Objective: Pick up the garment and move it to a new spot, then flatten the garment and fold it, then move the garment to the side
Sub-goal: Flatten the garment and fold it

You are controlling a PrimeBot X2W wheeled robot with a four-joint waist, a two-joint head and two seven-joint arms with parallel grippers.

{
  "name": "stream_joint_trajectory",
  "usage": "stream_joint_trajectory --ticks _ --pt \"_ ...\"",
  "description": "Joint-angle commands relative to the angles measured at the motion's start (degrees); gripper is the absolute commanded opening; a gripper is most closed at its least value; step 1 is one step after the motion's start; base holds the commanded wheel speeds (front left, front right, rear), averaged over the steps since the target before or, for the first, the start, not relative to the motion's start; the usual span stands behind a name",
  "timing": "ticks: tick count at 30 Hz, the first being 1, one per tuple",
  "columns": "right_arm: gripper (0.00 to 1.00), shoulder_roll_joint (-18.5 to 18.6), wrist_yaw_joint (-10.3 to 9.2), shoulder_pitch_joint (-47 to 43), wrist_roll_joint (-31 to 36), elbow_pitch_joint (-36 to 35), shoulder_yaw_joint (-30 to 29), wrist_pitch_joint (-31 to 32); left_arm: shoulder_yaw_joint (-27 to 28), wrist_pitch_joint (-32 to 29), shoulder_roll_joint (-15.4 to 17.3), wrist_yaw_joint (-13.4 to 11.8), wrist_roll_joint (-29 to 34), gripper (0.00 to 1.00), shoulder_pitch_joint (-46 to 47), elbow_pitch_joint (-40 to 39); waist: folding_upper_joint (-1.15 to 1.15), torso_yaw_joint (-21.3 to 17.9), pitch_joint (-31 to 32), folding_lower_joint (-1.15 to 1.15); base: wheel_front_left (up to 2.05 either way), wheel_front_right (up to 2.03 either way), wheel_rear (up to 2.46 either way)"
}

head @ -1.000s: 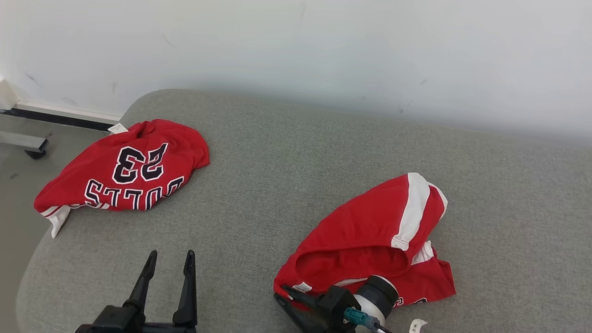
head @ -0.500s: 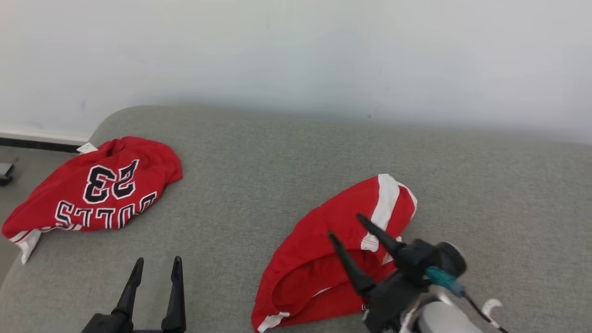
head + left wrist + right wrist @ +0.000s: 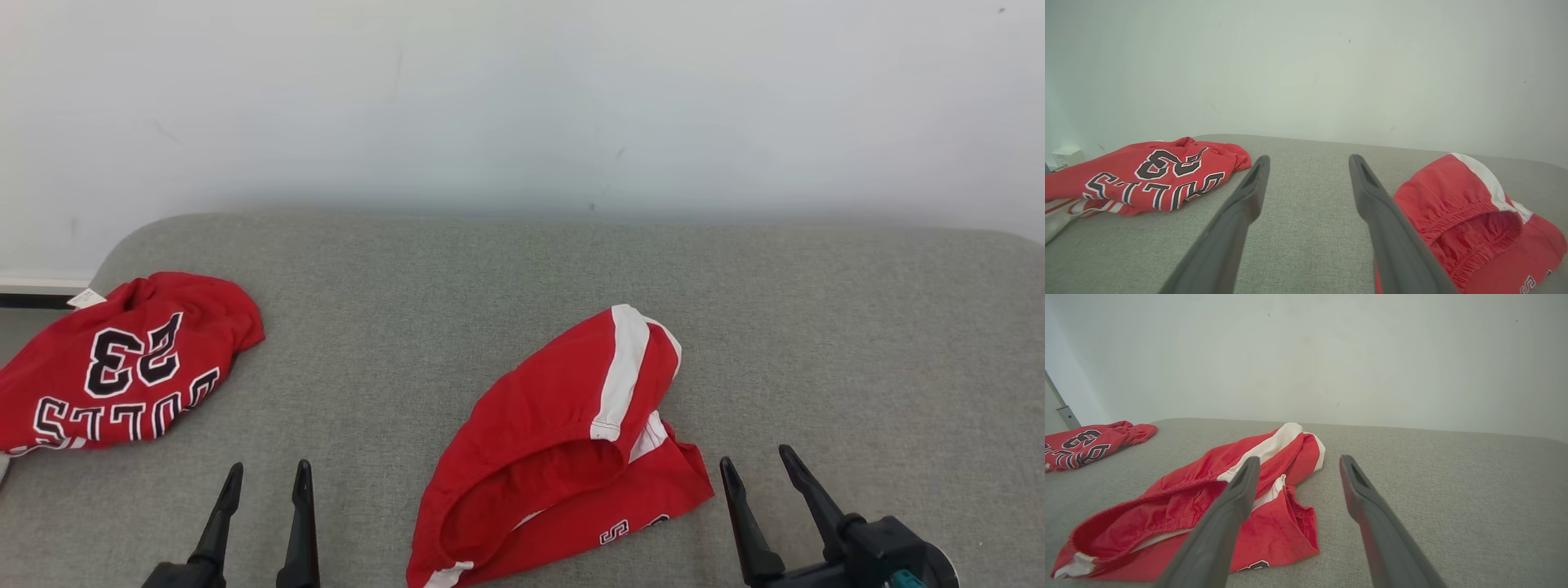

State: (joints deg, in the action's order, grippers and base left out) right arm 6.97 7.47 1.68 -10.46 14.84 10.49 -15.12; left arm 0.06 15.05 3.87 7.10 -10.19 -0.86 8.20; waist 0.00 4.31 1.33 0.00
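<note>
The garment, a pair of red shorts with a white side stripe, lies crumpled near the middle of the grey fabric worktop, towards the edge closest to me. Its elastic waistband gapes open my way, showing the red inside, and the striped leg runs off towards the pale wall. A flatter part with a bit of dark lettering lies underneath, on the side nearer my right hand. That hand stands just beside the shorts, clear of the cloth, its two dark fingers spread wide with nothing between them. My left hand is on the other side of the shorts and a little farther from them, over bare worktop, its fingers likewise parted and empty. Well apart, at the worktop's left end, lies a red jersey with the number 23 and dark, white-edged letters, upside down from where I look, with a small white label at its far edge
</note>
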Motion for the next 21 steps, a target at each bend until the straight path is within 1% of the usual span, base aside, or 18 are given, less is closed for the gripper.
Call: stream_joint_trajectory --ticks 1,5,9,15,21 --pt "1.0 -0.46 0.05 -0.74 0.47 -0.51 -0.53 -0.05 0.19 0.19 -0.01 0.15 0.28 1.0 -0.61 -0.13 0.0 -0.3 -0.14 0.0 0.0 0.0 0.0" --pt "1.0 -1.03 0.05 -1.23 1.23 -0.96 -1.24 -0.05 0.2 0.19 0.01 0.2 0.48 1.0 -0.59 -0.03 0.0 -0.47 -0.21 0.0 0.0 0.0 0.0" --pt "1.0 -0.46 0.05 0.81 1.58 0.54 -1.02 -0.05 -0.21 0.19 -0.12 0.23 0.72 1.0 -0.44 0.09 0.0 0.06 -0.11 0.0 0.0 0.0 0.0" --pt "1.0 0.89 0.05 5.06 1.21 6.21 0.16 0.13 -0.68 0.19 -0.23 0.27 0.65 1.0 0.09 0.35 0.0 1.65 -0.2 0.0 0.0 0.0 0.0" --pt "1.0 1.64 0.05 9.89 0.71 16.18 1.98 0.85 -1.41 0.19 -0.32 0.34 0.55 1.0 0.45 0.64 0.0 4.27 -0.85 0.0 0.0 0.0 0.0"
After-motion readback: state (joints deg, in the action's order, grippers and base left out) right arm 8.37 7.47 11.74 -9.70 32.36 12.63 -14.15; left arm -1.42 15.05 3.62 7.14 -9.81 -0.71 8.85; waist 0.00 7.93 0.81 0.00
